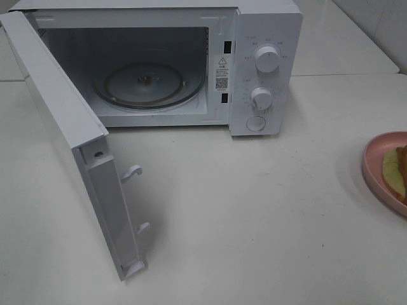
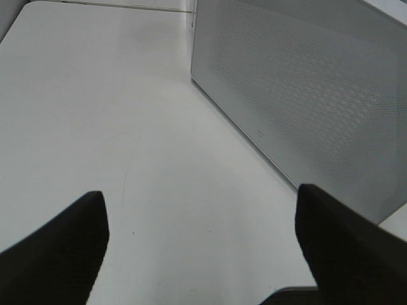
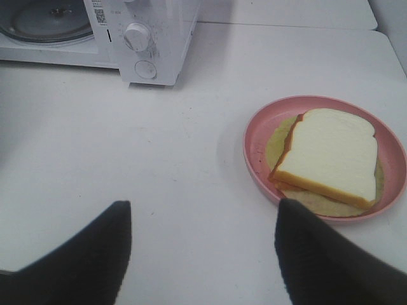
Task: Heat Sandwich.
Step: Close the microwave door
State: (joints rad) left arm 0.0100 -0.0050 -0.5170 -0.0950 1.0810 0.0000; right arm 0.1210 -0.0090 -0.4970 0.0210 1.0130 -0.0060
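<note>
The sandwich (image 3: pixel 331 155), white bread with an orange-brown crust over pale yellow-green filling, lies on a pink plate (image 3: pixel 257 136). In the exterior view only the plate's edge (image 1: pixel 375 168) and a sliver of sandwich (image 1: pixel 395 171) show at the far right. The white microwave (image 1: pixel 267 76) stands at the back with its door (image 1: pixel 60 114) swung wide open and its glass turntable (image 1: pixel 149 86) bare. My right gripper (image 3: pixel 203 219) hovers open above the table, short of the plate. My left gripper (image 2: pixel 202 213) is open over bare table beside the door's outer face (image 2: pixel 305 95).
The white table (image 1: pixel 254 216) stretches in front of the microwave. The open door juts toward the front left, with two latch hooks (image 1: pixel 131 171) on its edge. Two knobs (image 1: pixel 267 58) sit on the microwave's right panel.
</note>
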